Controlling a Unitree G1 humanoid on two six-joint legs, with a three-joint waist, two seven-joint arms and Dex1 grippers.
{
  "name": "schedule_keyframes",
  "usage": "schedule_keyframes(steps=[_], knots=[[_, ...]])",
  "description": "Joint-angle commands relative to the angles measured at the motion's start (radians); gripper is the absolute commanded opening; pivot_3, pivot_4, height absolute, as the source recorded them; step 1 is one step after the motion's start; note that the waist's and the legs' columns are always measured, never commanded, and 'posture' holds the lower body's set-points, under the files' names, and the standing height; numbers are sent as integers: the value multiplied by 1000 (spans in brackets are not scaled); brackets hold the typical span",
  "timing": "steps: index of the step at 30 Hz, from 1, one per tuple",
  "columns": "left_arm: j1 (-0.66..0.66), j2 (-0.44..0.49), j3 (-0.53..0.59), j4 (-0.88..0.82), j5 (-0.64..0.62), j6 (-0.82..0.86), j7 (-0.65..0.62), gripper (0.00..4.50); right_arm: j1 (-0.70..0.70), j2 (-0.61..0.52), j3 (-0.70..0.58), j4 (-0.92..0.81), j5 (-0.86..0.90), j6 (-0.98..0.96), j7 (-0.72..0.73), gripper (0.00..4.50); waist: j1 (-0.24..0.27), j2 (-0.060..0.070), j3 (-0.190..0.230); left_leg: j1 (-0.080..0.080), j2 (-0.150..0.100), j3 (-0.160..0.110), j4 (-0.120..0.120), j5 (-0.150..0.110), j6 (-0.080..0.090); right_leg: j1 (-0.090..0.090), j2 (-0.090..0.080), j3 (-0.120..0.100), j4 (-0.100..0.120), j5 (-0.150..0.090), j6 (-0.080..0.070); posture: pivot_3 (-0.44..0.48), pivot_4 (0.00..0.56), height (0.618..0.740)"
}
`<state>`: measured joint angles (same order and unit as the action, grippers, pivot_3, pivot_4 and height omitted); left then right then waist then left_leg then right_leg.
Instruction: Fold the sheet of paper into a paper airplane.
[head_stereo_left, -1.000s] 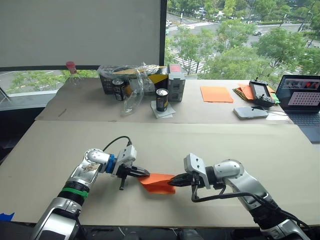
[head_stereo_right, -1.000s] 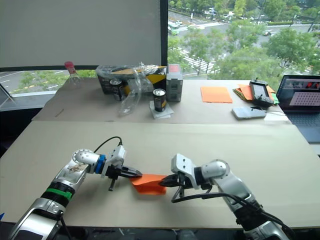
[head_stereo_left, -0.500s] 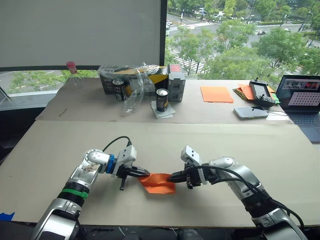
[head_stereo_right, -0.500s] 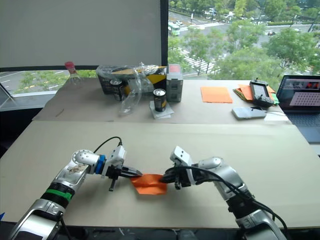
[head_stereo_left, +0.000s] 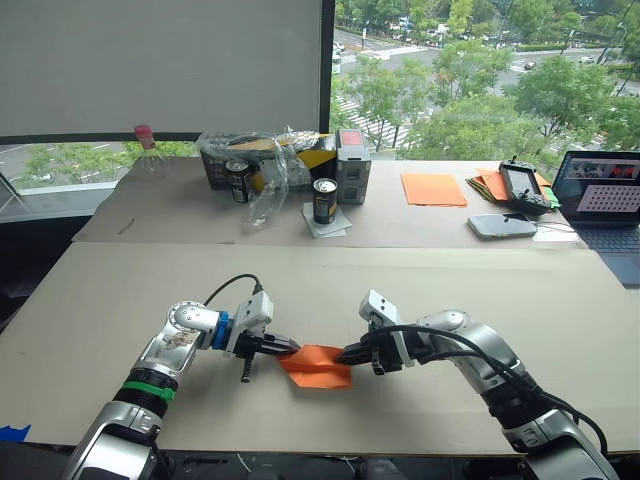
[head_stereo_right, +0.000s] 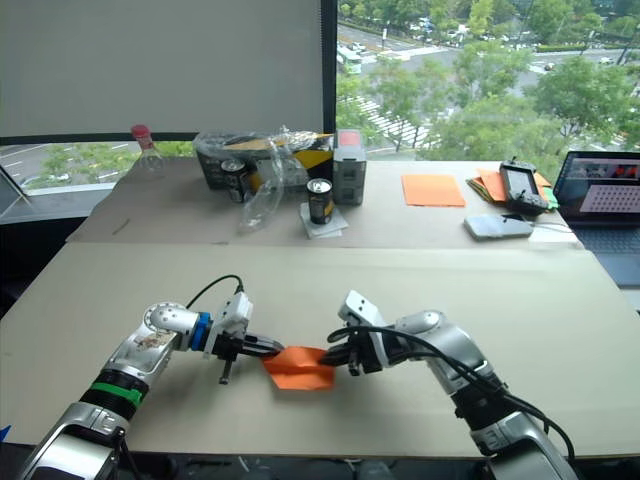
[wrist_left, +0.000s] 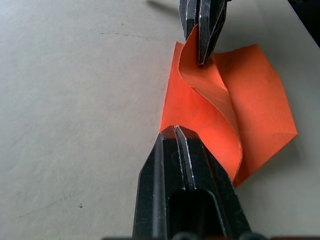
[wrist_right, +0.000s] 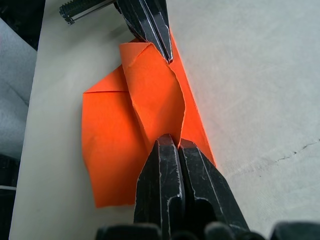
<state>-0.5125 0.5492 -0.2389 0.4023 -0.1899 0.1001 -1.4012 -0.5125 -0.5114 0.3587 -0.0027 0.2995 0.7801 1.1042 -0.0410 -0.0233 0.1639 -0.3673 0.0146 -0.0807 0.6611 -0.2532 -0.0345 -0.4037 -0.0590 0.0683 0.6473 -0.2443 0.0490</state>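
Fingers of the left gripper (head_stereo_left: 288, 347) are pressed together on one end of the sheet of paper (head_stereo_left: 318, 366), and those of the right gripper (head_stereo_left: 346, 354) pinch the opposite end. Partly folded, the orange paper lies on the near part of the bench (head_stereo_left: 400, 290) between the two arms, with a loose flap curling up between the two pinch points. At the far side of the bench stand two dark cans (head_stereo_left: 324, 199), a plastic-wrapped box (head_stereo_left: 262, 158), a flat orange sheet (head_stereo_left: 433, 188) and a laptop (head_stereo_left: 604, 193).
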Motion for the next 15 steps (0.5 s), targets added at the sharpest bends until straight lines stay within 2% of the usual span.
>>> schedule_keyframes(steps=[1, 15], knots=[[22, 9, -17, 25, 32, 23, 13, 0, 18, -46, 31, -1, -14, 84, -8, 21, 1, 0, 0, 0, 0, 0, 0, 0, 0, 0, 0, 0, 0, 0, 0, 0, 150, 730], [20, -4, -19, 21, 33, 18, 21, 0, 15, -34, 64, 91, -56, 90, -53, 21, 4, 0, -2, 3, 0, 0, 0, 0, 0, 3, 0, 0, -1, -2, 4, 0, 150, 730]])
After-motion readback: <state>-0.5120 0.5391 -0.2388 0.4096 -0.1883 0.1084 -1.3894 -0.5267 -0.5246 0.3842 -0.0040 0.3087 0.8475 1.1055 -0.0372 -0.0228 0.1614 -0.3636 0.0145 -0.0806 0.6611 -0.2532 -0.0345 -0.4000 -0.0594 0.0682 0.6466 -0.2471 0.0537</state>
